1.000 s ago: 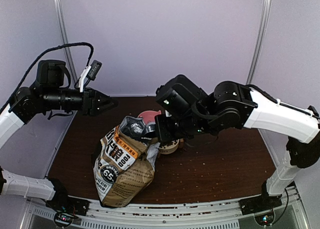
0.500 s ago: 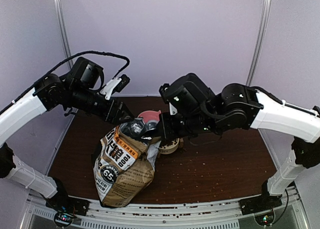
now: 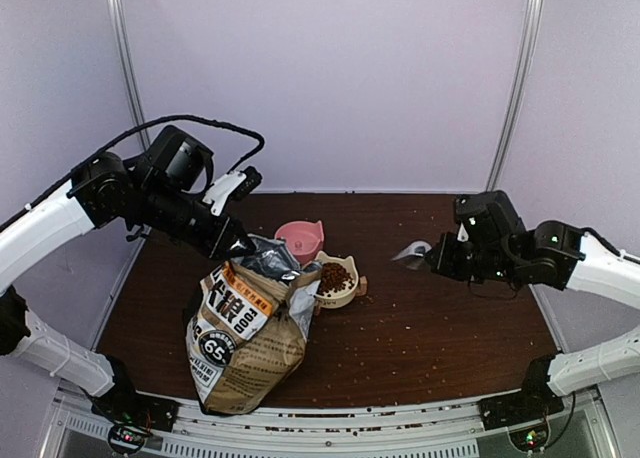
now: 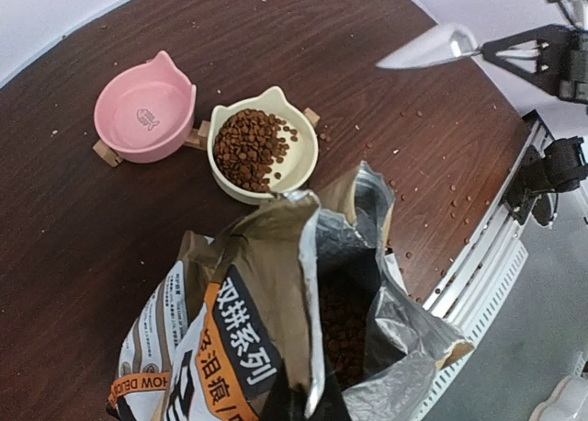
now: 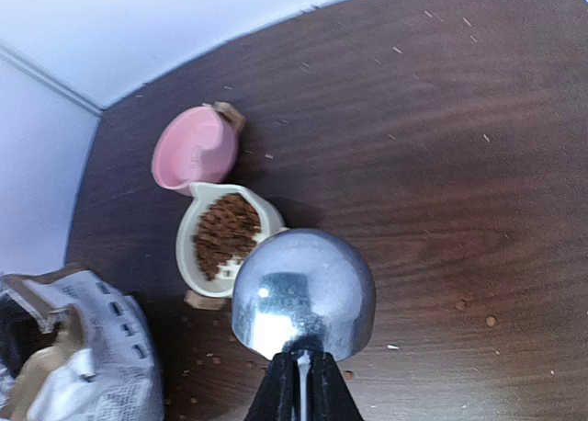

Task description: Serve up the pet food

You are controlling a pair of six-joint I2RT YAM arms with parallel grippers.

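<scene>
Pet food [image 3: 334, 277] fills a cream cat-eared bowl [image 4: 303, 154] at the table's middle, and more kibble [image 4: 344, 324] shows inside the open printed bag [image 3: 245, 338]. My left gripper [image 3: 243, 246] is shut on the bag's top rim; in the left wrist view its dark fingers [image 4: 312, 410] pinch the edge at the bottom. My right gripper [image 3: 437, 259] hangs over the right of the table, well away from the bowl. It is shut on the handle of a silver scoop [image 5: 303, 288], whose rounded back faces the right wrist camera, so its inside is hidden.
An empty pink bowl [image 3: 300, 238] stands right behind the cream one. Loose pellets [image 3: 400, 328] are scattered over the dark wooden table [image 3: 460, 328]. A metal rail [image 3: 350, 440] runs along the near edge, with walls behind and at both sides.
My right arm has swung from over the bowls to the right with the scoop, uncovering kibble in the cream bowl. My left gripper came down to the bag's mouth and shut on its rim.
</scene>
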